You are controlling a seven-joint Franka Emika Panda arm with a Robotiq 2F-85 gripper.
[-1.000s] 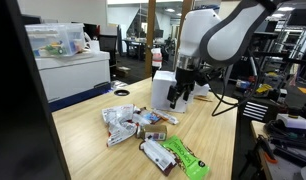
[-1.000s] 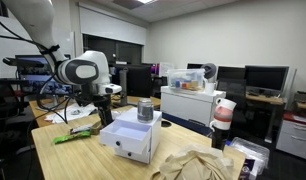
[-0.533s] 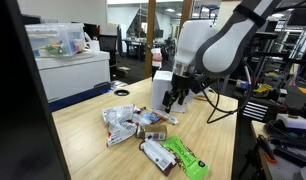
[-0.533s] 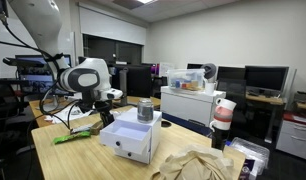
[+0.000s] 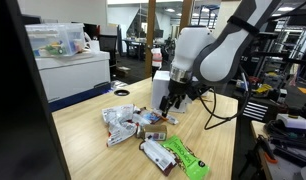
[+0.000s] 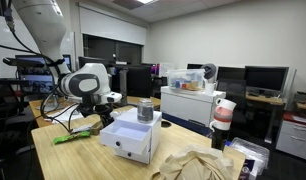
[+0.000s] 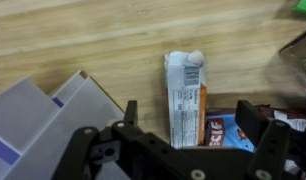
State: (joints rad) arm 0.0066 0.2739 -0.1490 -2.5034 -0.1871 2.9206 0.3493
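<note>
Gripper (image 7: 190, 128) jaws stood wide, straddling a white-and-orange bar wrapper (image 7: 185, 92). White box (image 7: 48, 115) crowded one finger's outer side. Dark packet (image 7: 229, 130) lay by the other finger, just beside the wrapper. Printed snack wrappers hemmed that edge. Bare tabletop (image 7: 103, 40) beyond the wrapper's sealed end gave open passage. In an exterior view, green packet (image 5: 183, 156) and loose wrappers (image 5: 121, 122) littered the near side.

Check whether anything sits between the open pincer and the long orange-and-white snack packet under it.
Nothing visible does. In the wrist view the pincer stands open above the long orange-and-white snack packet. A blue wrapper lies beside it; the white box sits off to one side.
</note>
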